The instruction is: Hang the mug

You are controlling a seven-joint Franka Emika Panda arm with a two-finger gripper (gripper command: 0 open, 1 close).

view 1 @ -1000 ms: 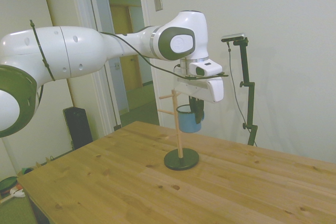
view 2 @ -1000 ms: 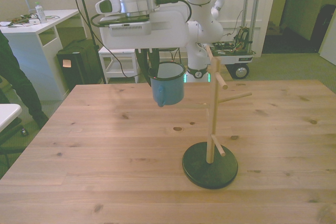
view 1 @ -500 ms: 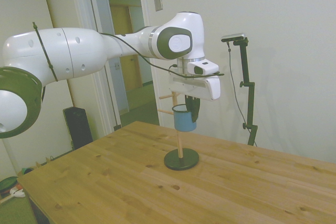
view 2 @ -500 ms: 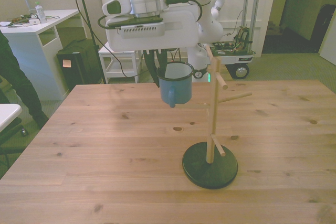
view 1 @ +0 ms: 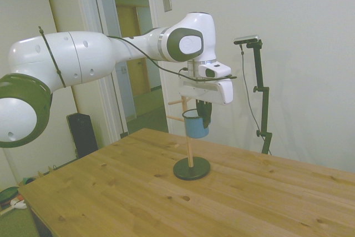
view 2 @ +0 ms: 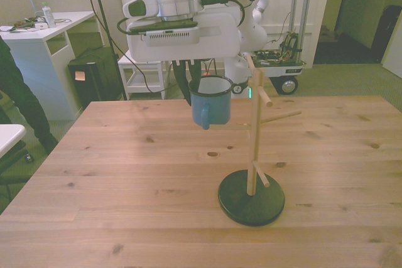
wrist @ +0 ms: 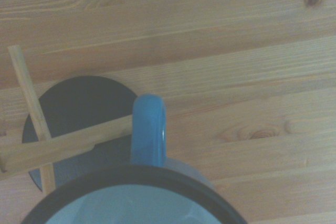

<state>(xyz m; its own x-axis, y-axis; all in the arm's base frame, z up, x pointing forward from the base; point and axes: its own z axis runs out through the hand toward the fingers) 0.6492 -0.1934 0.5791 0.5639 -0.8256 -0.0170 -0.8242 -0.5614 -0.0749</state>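
Note:
The light-blue mug [view 2: 210, 103] hangs in the air above the table, upright, its loop handle [view 2: 204, 119] pointing toward the table's near edge. My gripper [view 2: 196, 86] is shut on the mug's rim from above. The wooden peg stand [view 2: 253, 136] on a dark round base [view 2: 251, 200] is just to the front view's right of the mug, with a small gap between them. From the side, the mug [view 1: 195, 125] under the gripper [view 1: 205, 112] overlaps the stand's post [view 1: 189, 145]. The wrist view shows the mug's handle [wrist: 148, 129] over the base [wrist: 79, 106] and a peg [wrist: 58, 148].
The wooden table [view 2: 125, 180] spreads wide around the stand. A person's dark trouser leg is at the front view's left edge, beside a white desk [view 2: 44, 32]. A black box [view 2: 91, 76] and a cart stand behind the table.
The gripper has carried the mug toward the front view's right, closer to the peg stand, and turned it slightly. Over the last half second it has hardly moved.

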